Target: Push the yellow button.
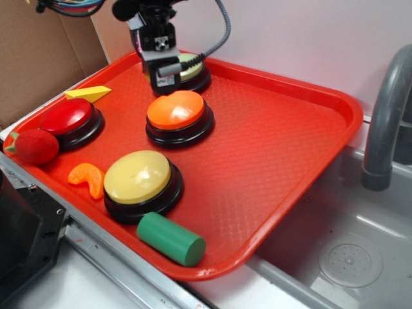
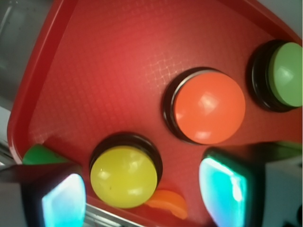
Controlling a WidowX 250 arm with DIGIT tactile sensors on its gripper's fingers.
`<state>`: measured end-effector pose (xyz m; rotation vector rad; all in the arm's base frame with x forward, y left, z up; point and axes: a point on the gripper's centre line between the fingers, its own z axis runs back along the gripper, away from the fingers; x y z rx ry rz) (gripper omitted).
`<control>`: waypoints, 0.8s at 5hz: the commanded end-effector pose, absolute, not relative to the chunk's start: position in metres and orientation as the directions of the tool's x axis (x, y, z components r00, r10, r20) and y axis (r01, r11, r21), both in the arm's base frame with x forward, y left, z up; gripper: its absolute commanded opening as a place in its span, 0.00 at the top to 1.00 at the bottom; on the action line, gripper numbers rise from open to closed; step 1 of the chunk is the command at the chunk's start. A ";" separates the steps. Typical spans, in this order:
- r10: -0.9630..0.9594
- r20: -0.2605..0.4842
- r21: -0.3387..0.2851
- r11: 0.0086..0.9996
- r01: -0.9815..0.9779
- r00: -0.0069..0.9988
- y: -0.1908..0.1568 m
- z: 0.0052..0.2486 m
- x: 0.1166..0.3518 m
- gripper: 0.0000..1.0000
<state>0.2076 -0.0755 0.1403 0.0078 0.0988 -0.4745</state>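
The yellow button [image 1: 138, 177] has a glossy yellow dome on a black base and stands at the front left of the red tray [image 1: 290, 154]. My gripper [image 1: 165, 72] hovers high at the tray's back, over the pale green button [image 1: 191, 65], far from the yellow button. In the wrist view the yellow button [image 2: 123, 176] lies below, between my two wide-apart fingers [image 2: 64, 201]. The gripper [image 2: 142, 196] is open and empty.
An orange button [image 1: 176, 109] stands mid-tray and a red button [image 1: 66, 116] at the left. A yellow wedge [image 1: 88, 94], toy strawberry [image 1: 35, 146], orange slice [image 1: 88, 177] and green cylinder [image 1: 170, 239] lie around. A sink and faucet [image 1: 386, 116] are to the right.
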 end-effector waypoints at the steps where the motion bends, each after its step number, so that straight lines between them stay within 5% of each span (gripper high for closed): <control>1: -0.438 0.011 0.035 0.898 0.438 0.899 -0.084 0.171 0.197 0.00; 4: -0.454 0.063 0.036 0.891 0.452 0.889 -0.081 0.170 0.194 0.00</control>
